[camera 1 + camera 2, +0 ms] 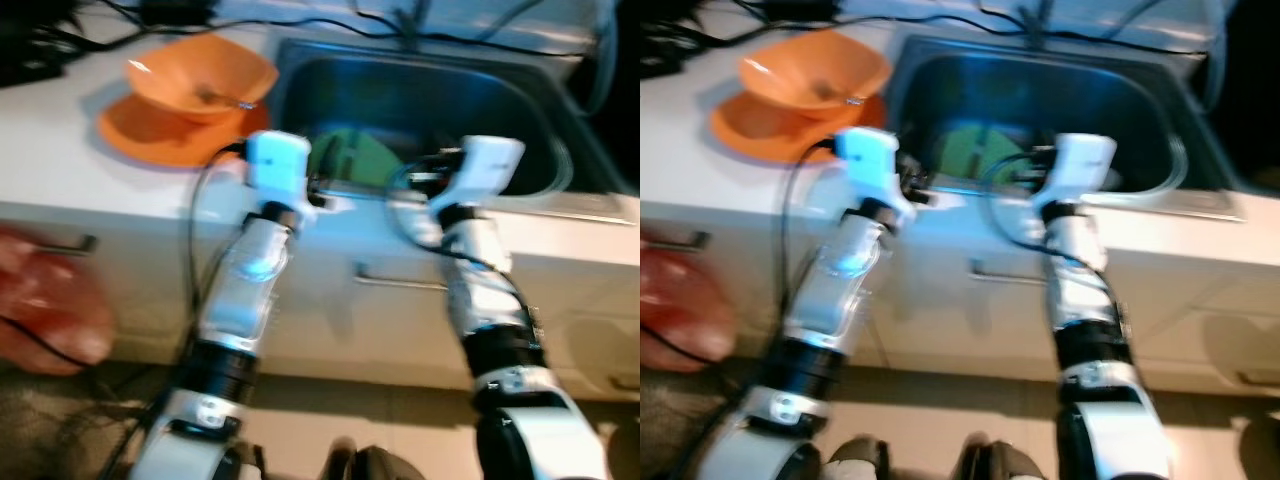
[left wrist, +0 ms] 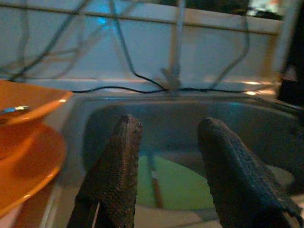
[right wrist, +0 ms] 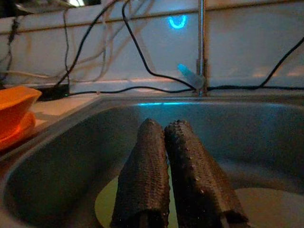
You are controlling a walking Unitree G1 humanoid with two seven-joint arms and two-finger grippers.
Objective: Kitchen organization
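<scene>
White tabletop (image 1: 60, 150) carries an orange bowl (image 1: 200, 75) on an orange plate (image 1: 150, 135) beside a steel sink (image 1: 420, 95) holding a green plate (image 1: 350, 155), both arms reaching over its front edge, left tool (image 2: 166, 156) spread and empty, right tool (image 3: 164, 161) closed on nothing.

Orange bowl (image 1: 203, 75) seen on orange plate (image 1: 150, 135), worktop (image 1: 60, 160) white. Sink (image 1: 420, 100) grey steel; green plate (image 2: 183, 183) lying inside. Gripper fingers (image 2: 116, 175) black (knobbly weave pattern noted).
</scene>
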